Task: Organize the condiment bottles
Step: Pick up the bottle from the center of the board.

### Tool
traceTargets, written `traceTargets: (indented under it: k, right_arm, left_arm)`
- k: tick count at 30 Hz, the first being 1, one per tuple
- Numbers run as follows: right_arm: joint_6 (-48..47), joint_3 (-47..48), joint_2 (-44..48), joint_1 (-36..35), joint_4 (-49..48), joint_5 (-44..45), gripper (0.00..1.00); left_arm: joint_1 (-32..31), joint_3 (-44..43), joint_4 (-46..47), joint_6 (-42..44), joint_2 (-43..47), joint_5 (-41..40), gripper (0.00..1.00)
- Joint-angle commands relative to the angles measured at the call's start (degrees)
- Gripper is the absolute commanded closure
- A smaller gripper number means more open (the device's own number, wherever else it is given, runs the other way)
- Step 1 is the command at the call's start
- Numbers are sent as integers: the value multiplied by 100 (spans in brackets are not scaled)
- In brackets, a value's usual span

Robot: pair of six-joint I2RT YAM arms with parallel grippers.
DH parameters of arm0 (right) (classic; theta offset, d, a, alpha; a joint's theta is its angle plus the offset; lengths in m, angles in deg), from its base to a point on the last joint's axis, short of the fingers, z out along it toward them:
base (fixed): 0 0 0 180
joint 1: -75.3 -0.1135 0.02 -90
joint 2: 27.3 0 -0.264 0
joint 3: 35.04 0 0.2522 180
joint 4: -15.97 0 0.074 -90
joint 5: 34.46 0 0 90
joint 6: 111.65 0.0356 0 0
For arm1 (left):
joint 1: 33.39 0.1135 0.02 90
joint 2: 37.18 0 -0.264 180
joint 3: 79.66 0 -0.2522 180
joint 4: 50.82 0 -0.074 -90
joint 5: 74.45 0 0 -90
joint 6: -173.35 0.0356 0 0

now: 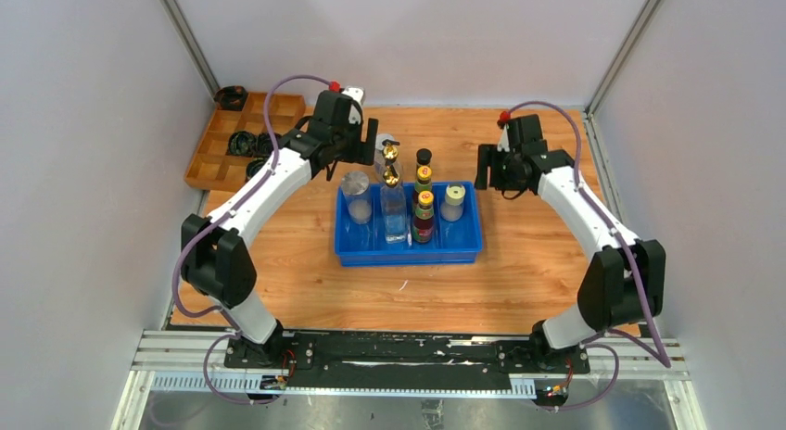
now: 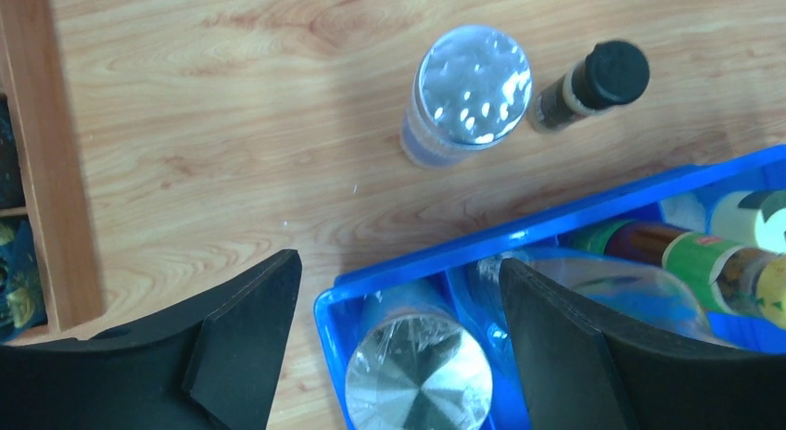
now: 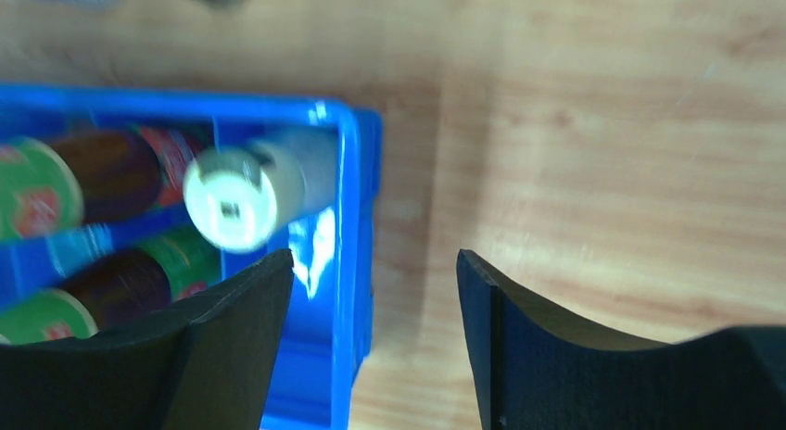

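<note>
A blue bin [image 1: 408, 249] holds a silver-lidded jar [image 1: 355, 185], two tall clear gold-spouted bottles [image 1: 394, 208], two dark yellow-capped sauce bottles [image 1: 424, 212] and a cream-lidded jar [image 1: 453, 200]. Behind the bin on the wood stand another silver-lidded jar [image 2: 471, 87] and a small black-capped bottle [image 2: 602, 78]. My left gripper [image 2: 397, 268] hangs open above the bin's back left corner, over the jar [image 2: 419, 379] inside it, holding nothing. My right gripper [image 3: 371, 259] is open over the bin's right wall [image 3: 348, 217], near the cream-lidded jar [image 3: 243, 198], with nothing held.
A wooden divided tray [image 1: 209, 161] with black coiled rings [image 1: 243, 143] sits at the back left, its edge [image 2: 56, 152] close to my left gripper. Grey walls close in on both sides. A metal rail [image 1: 408, 356] runs along the front.
</note>
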Motion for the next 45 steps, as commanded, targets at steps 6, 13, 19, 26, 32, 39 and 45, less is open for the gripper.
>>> traceTargets:
  k: [6,13,19,26,32,39,45]
  right_arm:
    - [-399,2233,-1828,260,-496,-1413,23]
    - [-284,2994,-2998,256,-1009,-2555,24]
    - [-292,2932,-3206,66,-1531,-2884,21]
    - [-454,2897,-3282,-237,-2097,-3067,15]
    - [-1026,3400,-3661,-617,-1496,-2528,14]
    - [-1194,3840,-4180,-815,-1100,-1710,14]
    - [-1094,3930,-4414,-861,-950,-939,16]
  left_arm:
    - [54,632,-93,158,959,-197,16]
    - [111,575,-337,268,1117,-66,16]
    - [113,749,-327,333,1235,-84,16]
    - [119,776,-338,408,1129,-60,16]
    - [155,762,-292,424,1021,-25,16]
    - [168,765,-265,455,971,-5,16]
    - [237,792,-214,474,952,63,16]
